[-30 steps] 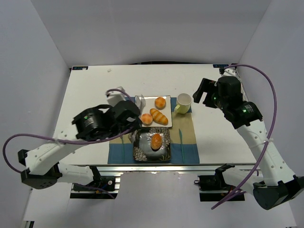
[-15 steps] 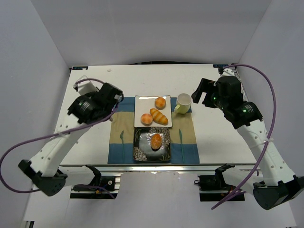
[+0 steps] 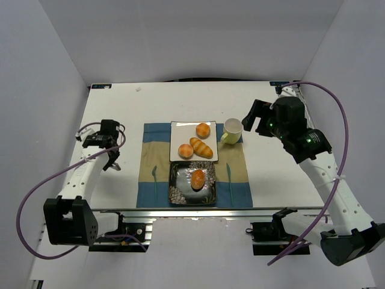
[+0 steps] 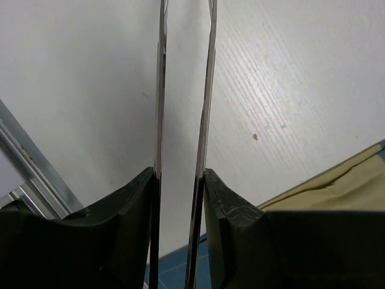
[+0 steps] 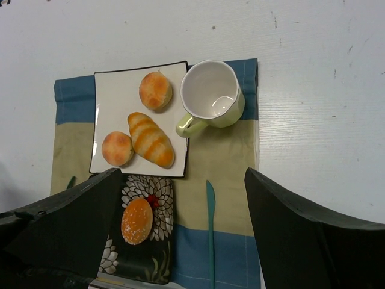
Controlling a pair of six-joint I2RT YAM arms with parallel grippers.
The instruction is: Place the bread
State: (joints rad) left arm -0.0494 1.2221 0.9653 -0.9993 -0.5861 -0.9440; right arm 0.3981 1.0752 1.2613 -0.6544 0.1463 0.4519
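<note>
Left claw [image 3: 112, 165]: fingers [image 4: 157, 90] parallel with a narrow gap, metal tongs held between them. It points down over the bare counter [image 3: 120, 102], left of the mat [image 3: 240, 174]; the mat's edge shows at the lower right of the left wrist view.

Right claw [image 3: 255, 117]: fingers [image 5: 66, 223] wide apart, holding nothing. It sits at the counter's right side near the cup [image 3: 233, 128], and its camera looks down on cup and plates.

Bread [image 3: 198, 178]: small smooth oval roll, golden orange-brown, paler at the ends. It lies near the middle of the dark flowered plate [image 3: 180, 194], free of both claws. That plate sits on the mat at the near edge, touching or just beside the white plate [image 3: 177, 128], which carries three other rolls.

Position relative to claws: well apart from the left claw, with the mat's left part between them. In the right wrist view it lies just beside the left finger.
</note>
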